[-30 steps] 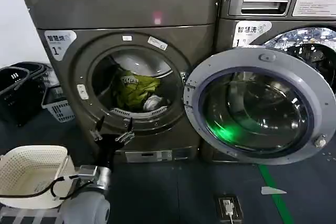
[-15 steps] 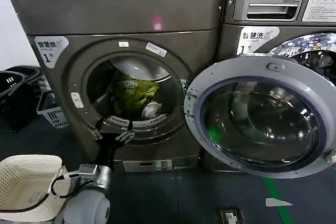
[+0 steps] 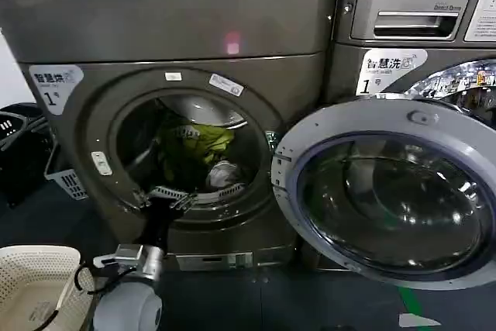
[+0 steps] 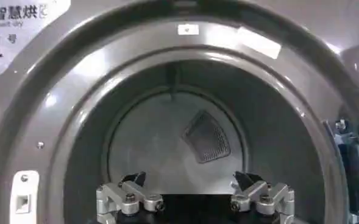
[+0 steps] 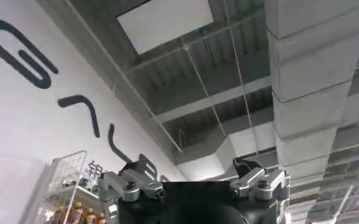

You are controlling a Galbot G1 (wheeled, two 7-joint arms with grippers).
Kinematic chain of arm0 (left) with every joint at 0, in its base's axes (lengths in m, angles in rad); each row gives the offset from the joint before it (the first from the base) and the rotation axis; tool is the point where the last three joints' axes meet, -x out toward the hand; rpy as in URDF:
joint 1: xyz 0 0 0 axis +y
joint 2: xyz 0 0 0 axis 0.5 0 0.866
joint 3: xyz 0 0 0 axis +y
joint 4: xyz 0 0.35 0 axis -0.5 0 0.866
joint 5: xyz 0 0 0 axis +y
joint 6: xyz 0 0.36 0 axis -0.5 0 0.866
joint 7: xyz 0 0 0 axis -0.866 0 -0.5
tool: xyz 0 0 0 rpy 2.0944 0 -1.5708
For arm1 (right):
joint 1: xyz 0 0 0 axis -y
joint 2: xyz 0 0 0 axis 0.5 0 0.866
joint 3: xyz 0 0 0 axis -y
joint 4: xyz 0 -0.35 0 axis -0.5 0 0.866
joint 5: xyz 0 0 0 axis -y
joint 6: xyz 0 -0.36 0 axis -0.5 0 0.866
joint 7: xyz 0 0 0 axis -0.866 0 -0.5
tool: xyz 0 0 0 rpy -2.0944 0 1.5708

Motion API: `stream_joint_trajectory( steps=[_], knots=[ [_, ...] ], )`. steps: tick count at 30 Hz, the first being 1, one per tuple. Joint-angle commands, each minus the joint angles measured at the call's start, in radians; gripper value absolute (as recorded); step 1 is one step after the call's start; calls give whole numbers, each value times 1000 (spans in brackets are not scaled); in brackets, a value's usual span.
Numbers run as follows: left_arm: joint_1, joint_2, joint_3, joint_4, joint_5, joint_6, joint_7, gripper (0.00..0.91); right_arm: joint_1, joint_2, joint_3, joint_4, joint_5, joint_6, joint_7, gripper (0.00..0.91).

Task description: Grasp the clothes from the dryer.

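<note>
The dryer point(image 3: 170, 29) stands at the left with its round door point(image 3: 387, 191) swung open to the right. Inside the drum lie the clothes: a lime yellow-green garment point(image 3: 198, 141) and, below and right of it, a white one point(image 3: 223, 174). My left gripper point(image 3: 167, 199) sits at the porthole's lower rim, just in front of and below the clothes. Its jaws are open and empty. In the left wrist view the left gripper point(image 4: 190, 181) faces the drum's back wall and mesh vent point(image 4: 206, 137). The right gripper point(image 5: 194, 164) points up at the ceiling, open and empty.
A white woven basket point(image 3: 31, 284) stands on the floor at the lower left beside my left arm point(image 3: 128, 300). Dark baskets point(image 3: 15, 137) and a grey one point(image 3: 70, 184) stand left of the dryer. The LG machine point(image 3: 418, 21) stands at the right behind the open door.
The dryer has grown larger in the head view. My left gripper is still at the porthole's lower rim.
</note>
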Motion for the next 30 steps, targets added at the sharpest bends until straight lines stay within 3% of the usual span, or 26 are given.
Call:
stream_joint_trajectory(
  steps=[1, 7, 14, 21, 30],
  knots=[
    [-5, 1, 0, 6, 1, -2, 0, 907, -1, 2, 3, 2, 1, 1, -11, 907],
    [-47, 12, 3, 57, -14, -4, -1, 907, -9, 8, 7, 19, -15, -26, -5, 907],
    [-176, 21, 26, 263, -45, -29, -8, 907, -17, 18, -2, 22, -42, -10, -12, 907],
    [-451, 20, 69, 539, -113, -35, -28, 907, -17, 18, -7, 22, -47, -3, -12, 907],
    [-649, 14, 104, 822, -89, -72, -21, 907, 1, 14, -20, 18, -48, 1, -17, 907]
  ],
)
